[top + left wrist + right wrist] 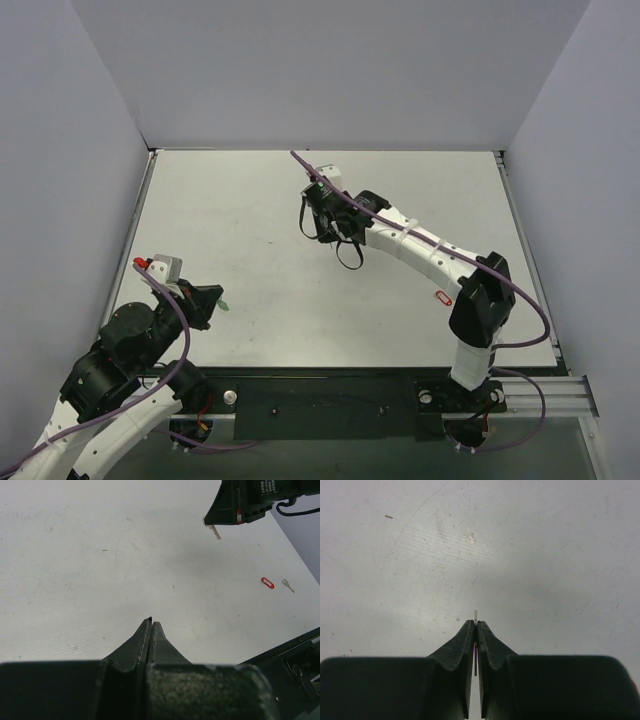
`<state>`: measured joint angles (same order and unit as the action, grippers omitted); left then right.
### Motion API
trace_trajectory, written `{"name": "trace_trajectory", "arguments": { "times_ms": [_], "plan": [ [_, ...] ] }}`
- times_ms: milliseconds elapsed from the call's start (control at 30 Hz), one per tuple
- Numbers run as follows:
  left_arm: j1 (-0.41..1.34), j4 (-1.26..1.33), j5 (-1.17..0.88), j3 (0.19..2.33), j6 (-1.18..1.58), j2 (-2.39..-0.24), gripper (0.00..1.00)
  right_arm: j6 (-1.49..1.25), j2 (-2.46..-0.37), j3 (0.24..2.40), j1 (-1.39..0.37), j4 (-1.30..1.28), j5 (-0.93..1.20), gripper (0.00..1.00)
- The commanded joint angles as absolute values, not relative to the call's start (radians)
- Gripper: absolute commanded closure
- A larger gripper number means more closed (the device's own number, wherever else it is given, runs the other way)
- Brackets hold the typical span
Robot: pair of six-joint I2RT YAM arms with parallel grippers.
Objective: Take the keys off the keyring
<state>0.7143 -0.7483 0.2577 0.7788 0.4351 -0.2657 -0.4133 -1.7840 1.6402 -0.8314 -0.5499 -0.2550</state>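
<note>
- Low at centre of the right wrist view, the right claw (pixel 476 626) is starting to open around a thin sliver of metal. This is the key (pixel 476 614), seen edge-on.
- The left wrist view shows the same key hanging beneath that claw at upper right. It appears raised off the bench (pixel 250 220).
- At lower left of the top view, the left claw (pixel 217 301) carries the green fob (pixel 226 305) at its tip.
- That claw's own camera shows the fingers meeting with no gap, and the fob is hidden from it. Judgement: the claw is pinching the fob by an edge.
- Key and fob are well apart, with no visible link between them. Judgement: the separation is done, and the step in hand is setting the pieces down.
- Recommendation: lower the right claw until the key nearly touches the bench before spreading the fingers further. A drop from height may make so light a piece bounce or skid.
- Choose bare bench near centre. At right of the left wrist view a red oval piece (pixel 267 582) lies just beside a second small key (pixel 287 585). Keep away from them so the pieces do not mix.
- The grip on the key is narrow and at the very fingertips. Quick wrist turns risk a pivot or a slip.
- The left claw should stay firm until the key is down, then lay the fob flat.
</note>
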Motion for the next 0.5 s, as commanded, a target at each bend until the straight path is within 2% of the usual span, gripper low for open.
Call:
{"name": "trace_trajectory", "arguments": {
  "times_ms": [0,100,233,467],
  "plan": [
    [0.716,-0.695,0.258,0.778,0.423,-0.265,1.0,-0.46,-1.832,1.663,-0.815,-0.513,-0.227,0.91],
    [0.718,-0.693,0.259,0.778,0.423,-0.268,1.0,-0.479,-1.853,1.66,-0.793,-0.497,-0.186,0.87],
    [0.716,-0.693,0.259,0.775,0.423,-0.275,1.0,-0.486,-1.838,1.637,-0.79,-0.477,-0.181,0.7],
    [0.718,-0.692,0.249,0.776,0.423,-0.295,1.0,-0.491,-1.818,1.614,-0.788,-0.472,-0.182,0.65]
  ]
}}
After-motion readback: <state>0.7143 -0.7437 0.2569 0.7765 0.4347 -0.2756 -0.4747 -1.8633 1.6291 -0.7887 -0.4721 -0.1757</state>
